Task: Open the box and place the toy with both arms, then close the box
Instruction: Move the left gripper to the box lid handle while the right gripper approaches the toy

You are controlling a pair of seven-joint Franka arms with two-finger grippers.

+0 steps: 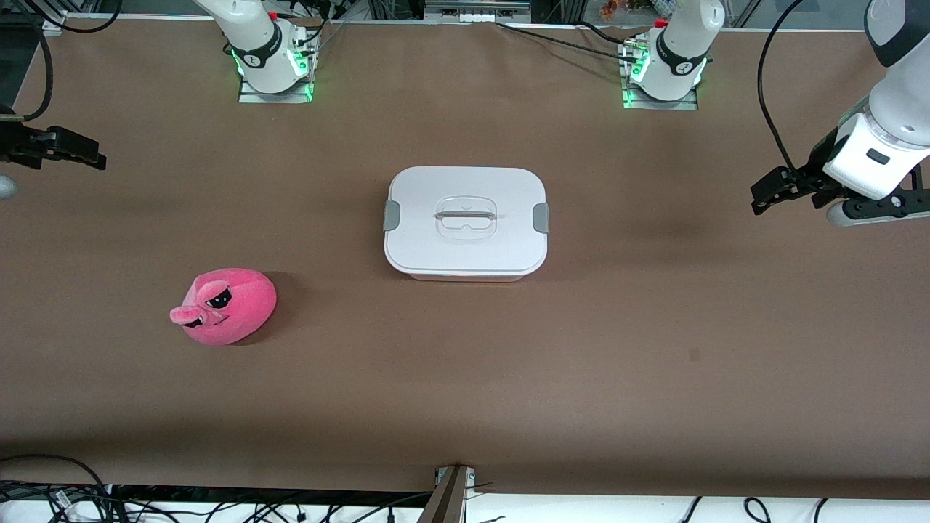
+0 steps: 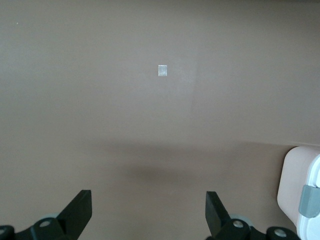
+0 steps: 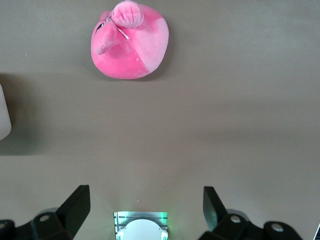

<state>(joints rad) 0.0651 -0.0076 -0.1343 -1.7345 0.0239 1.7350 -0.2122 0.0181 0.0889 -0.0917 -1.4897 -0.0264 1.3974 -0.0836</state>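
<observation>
**Box closed mid-bench, toy apart, both end effectors spread and empty**

Box (image 1: 466, 224) sitting about mid-bench, lid (image 1: 466, 218) on and flat, white, with rounded corners. Grey clips at both short ends, one toward the right arm's end (image 1: 391, 216), one toward the left arm's end (image 1: 540, 218). Clear handle (image 1: 466, 216) set in the middle of the lid. Pale tub wall just visible under the lid edge nearest the front camera. In the left wrist view, only a corner of the box (image 2: 302, 197) showing, with one grey clip.

Toy (image 1: 225, 306) lying on the bare brown bench (image 1: 654, 349), well apart from the box, nearer to the front camera than it and toward the right arm's end. Hot pink, egg-shaped, black angry eyes turned toward the front camera, small pink snout or ear poking out. Seen from the right wrist view as a pink lump (image 3: 130, 41), nothing touching it.

Left end effector (image 1: 785, 190) hanging over the bench at the left arm's end, fingers (image 2: 80, 212) wide apart, nothing between them. Right end effector (image 1: 62, 149) hanging over the bench at the right arm's end, fingers (image 3: 76, 207) likewise wide apart and empty. Both well clear of box and toy.

Small pale square mark (image 2: 162, 70) on the bench under the left wrist camera.
</observation>
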